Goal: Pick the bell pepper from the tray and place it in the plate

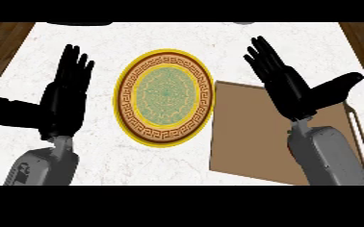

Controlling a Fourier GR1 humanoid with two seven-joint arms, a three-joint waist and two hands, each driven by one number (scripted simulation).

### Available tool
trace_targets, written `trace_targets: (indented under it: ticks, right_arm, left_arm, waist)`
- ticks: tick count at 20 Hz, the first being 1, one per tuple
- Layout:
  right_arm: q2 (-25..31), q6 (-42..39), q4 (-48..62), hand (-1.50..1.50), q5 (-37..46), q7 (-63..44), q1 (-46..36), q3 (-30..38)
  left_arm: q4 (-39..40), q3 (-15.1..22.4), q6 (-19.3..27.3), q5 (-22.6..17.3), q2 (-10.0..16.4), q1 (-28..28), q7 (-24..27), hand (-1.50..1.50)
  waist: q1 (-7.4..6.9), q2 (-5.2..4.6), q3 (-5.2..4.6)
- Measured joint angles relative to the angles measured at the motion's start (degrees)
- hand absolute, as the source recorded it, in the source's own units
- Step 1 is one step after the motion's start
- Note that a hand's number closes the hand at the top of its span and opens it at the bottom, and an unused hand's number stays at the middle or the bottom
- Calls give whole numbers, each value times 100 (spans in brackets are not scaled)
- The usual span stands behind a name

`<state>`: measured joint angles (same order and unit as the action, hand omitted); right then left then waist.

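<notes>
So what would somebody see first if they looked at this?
The round plate with its gold rim and green patterned middle, sitting in the centre of the white counter. Next, the two black hands, open with fingers up: the left hand at the left, the right hand over the brown tray at the right.

Both hands point(65, 96) point(288, 89) open, fingers straight.

The plate point(165, 59) lies on the counter point(171, 166), the tray point(249, 137) just right of it.

White marbled stone counter point(177, 166), matt brown wooden tray point(249, 134), glossy patterned plate point(165, 97)
</notes>
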<state>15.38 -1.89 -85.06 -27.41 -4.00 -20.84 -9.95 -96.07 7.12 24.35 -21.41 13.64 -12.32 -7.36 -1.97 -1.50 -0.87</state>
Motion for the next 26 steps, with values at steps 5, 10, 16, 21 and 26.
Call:
trace_targets:
  ticks: [5, 10, 16, 21, 26]
  right_arm:
    - [-33, -591, -186, 150, 575, 299, -67, -830]
    - [1020, -590, -314, 150, 2474, 297, -346, -1549]
    - [614, 865, -168, -150, 3442, 1583, 1180, -1888]
    - [555, 1206, -442, -150, 3333, 2604, 1900, -1593]
    - [1067, 1261, -1256, -150, 3610, 2363, 2173, -1228]
  left_arm:
    - [168, -12, -473, 333, 608, -132, 133, 0]
    - [240, 134, -831, 642, 1093, -174, 158, 0]
    - [329, 56, -1276, 660, 1392, -68, 385, 0]
    - [509, -62, -1516, 691, 1443, -315, 309, 0]
    - [431, -133, -1612, 765, 1377, -263, 268, 0]
  waist:
    - [112, 108, 64]
    - [265, 262, 25]
    - [318, 177, 82]
    - [289, 160, 89]
    - [270, 167, 84]
